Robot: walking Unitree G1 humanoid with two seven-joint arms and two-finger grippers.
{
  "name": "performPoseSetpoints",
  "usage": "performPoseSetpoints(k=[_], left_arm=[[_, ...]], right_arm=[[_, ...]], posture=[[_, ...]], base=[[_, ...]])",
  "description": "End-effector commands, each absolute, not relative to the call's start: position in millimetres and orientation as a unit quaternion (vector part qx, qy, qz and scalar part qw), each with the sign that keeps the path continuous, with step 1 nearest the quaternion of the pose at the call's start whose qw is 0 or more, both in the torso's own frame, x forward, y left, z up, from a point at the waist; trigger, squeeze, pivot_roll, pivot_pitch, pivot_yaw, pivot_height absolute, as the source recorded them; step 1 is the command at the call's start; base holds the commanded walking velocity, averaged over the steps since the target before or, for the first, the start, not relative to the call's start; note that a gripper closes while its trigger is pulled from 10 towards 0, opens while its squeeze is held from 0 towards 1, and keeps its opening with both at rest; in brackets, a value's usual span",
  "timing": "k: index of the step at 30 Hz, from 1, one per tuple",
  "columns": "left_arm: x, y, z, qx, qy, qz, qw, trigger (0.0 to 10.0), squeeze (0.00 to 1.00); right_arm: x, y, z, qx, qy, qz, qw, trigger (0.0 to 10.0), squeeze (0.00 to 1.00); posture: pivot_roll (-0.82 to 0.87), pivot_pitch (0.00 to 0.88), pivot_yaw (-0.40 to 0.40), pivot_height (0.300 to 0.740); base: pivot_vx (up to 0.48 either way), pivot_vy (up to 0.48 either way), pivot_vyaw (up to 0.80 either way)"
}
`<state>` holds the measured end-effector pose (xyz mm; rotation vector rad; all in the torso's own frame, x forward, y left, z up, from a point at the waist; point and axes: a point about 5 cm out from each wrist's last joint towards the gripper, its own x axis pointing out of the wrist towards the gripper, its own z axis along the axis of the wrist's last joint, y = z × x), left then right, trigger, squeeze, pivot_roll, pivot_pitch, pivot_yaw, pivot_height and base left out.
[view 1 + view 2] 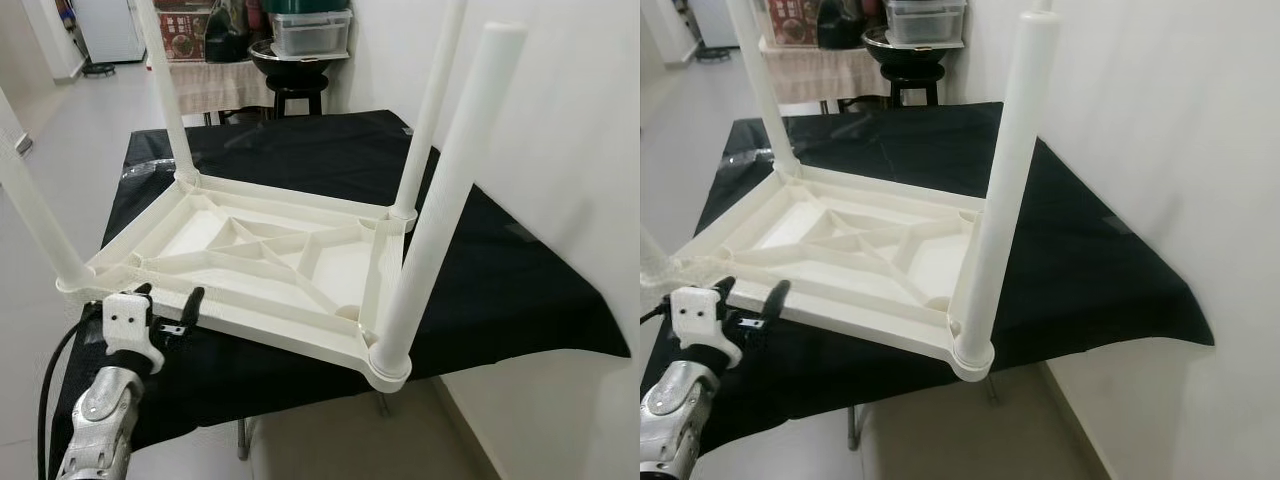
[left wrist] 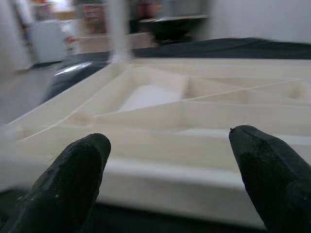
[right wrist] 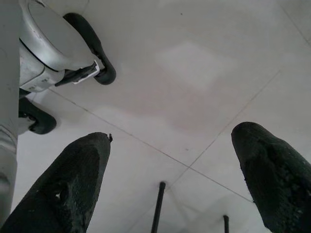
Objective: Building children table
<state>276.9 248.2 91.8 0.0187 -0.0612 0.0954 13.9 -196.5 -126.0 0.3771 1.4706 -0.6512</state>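
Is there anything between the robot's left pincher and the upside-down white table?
Nothing. In the left wrist view, the left gripper is open right before the white table, with just a strip of black cloth below.

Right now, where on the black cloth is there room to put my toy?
Bare cloth lies between the upturned table and the wall, and behind the table toward the stool. The near edge is crowded: the left gripper, open, sits at the rim.
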Motion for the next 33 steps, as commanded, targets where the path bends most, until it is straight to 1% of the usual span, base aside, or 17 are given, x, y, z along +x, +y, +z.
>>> performPoseSetpoints(k=[1, 2, 3, 4, 5, 6, 11, 14, 19, 23, 28, 30, 33], left_arm=[[266.7, 261.7, 82.3, 0.015, -0.002, 0.106, 0.994, 10.0, 0.00], [260.9, 269.2, 78.9, 0.027, 0.011, 0.141, 0.990, 10.0, 0.00], [260.9, 269.2, 78.9, 0.027, 0.011, 0.141, 0.990, 10.0, 0.00], [255.1, 275.2, 75.1, 0.040, 0.025, 0.176, 0.983, 10.0, 0.00], [255.1, 275.2, 75.1, 0.040, 0.025, 0.176, 0.983, 10.0, 0.00], [243.2, 282.4, 66.9, 0.044, 0.050, 0.224, 0.972, 10.0, 0.00], [233.0, 289.3, 57.8, 0.038, 0.074, 0.262, 0.962, 10.0, 0.00], [227.2, 298.4, 51.3, 0.028, 0.092, 0.292, 0.952, 10.0, 0.00], [228.3, 304.2, 52.1, 0.025, 0.095, 0.302, 0.948, 10.0, 0.00], [241.3, 308.4, 64.7, 0.026, 0.077, 0.305, 0.949, 10.0, 0.00], [244.9, 309.7, 68.6, 0.026, 0.072, 0.306, 0.949, 10.0, 0.00], [259.9, 314.1, 84.0, 0.021, 0.057, 0.300, 0.952, 10.0, 0.00], [266.6, 314.6, 89.4, 0.015, 0.054, 0.291, 0.955, 10.0, 0.00]], right_arm=[[283.0, -247.3, -4.7, -0.112, 0.367, -0.108, 0.917, 10.0, 0.00], [283.6, -247.0, -4.2, -0.116, 0.365, -0.105, 0.918, 10.0, 0.00], [283.6, -247.0, -4.2, -0.116, 0.365, -0.105, 0.918, 10.0, 0.00], [284.2, -246.8, -3.6, -0.120, 0.362, -0.102, 0.919, 10.0, 0.00], [284.2, -246.8, -3.6, -0.120, 0.362, -0.102, 0.919, 10.0, 0.00], [285.4, -246.8, -2.5, -0.127, 0.360, -0.100, 0.919, 10.0, 0.00], [286.1, -246.9, -1.8, -0.129, 0.359, -0.099, 0.919, 10.0, 0.00], [286.6, -246.8, -1.4, -0.130, 0.358, -0.098, 0.919, 10.0, 0.00], [286.9, -246.5, -1.1, -0.131, 0.357, -0.096, 0.920, 10.0, 0.00], [288.2, -245.0, -0.5, -0.131, 0.355, -0.092, 0.921, 10.0, 0.00], [288.5, -244.6, -0.2, -0.130, 0.354, -0.092, 0.921, 10.0, 0.00], [289.3, -244.8, 0.6, -0.129, 0.351, -0.092, 0.923, 10.0, 0.00], [289.3, -245.0, 0.8, -0.129, 0.350, -0.092, 0.923, 10.0, 0.00]], posture=[[0.03, 0.000, -0.068, 0.740], [0.03, 0.000, -0.068, 0.740], [0.03, 0.000, -0.068, 0.740], [0.03, 0.000, -0.064, 0.740], [0.03, 0.000, -0.064, 0.740], [0.03, 0.000, -0.063, 0.740], [0.03, 0.000, -0.063, 0.740], [0.03, 0.000, -0.065, 0.740], [0.04, 0.000, -0.068, 0.740], [0.04, 0.000, -0.074, 0.740], [0.04, 0.000, -0.074, 0.740], [0.03, 0.000, -0.075, 0.740], [0.02, 0.000, -0.073, 0.740]], base=[[0.000, 0.000, 0.00], [0.000, 0.000, 0.00], [0.000, 0.000, 0.00], [0.000, 0.000, 0.00], [0.000, 0.000, 0.00], [0.000, 0.000, 0.00], [0.000, 0.000, 0.00], [0.000, 0.000, 0.00], [0.000, 0.000, 0.00], [0.000, 0.000, 0.00], [0.000, 0.000, 0.00], [0.000, 0.000, 0.00], [0.000, 0.000, 0.00]])
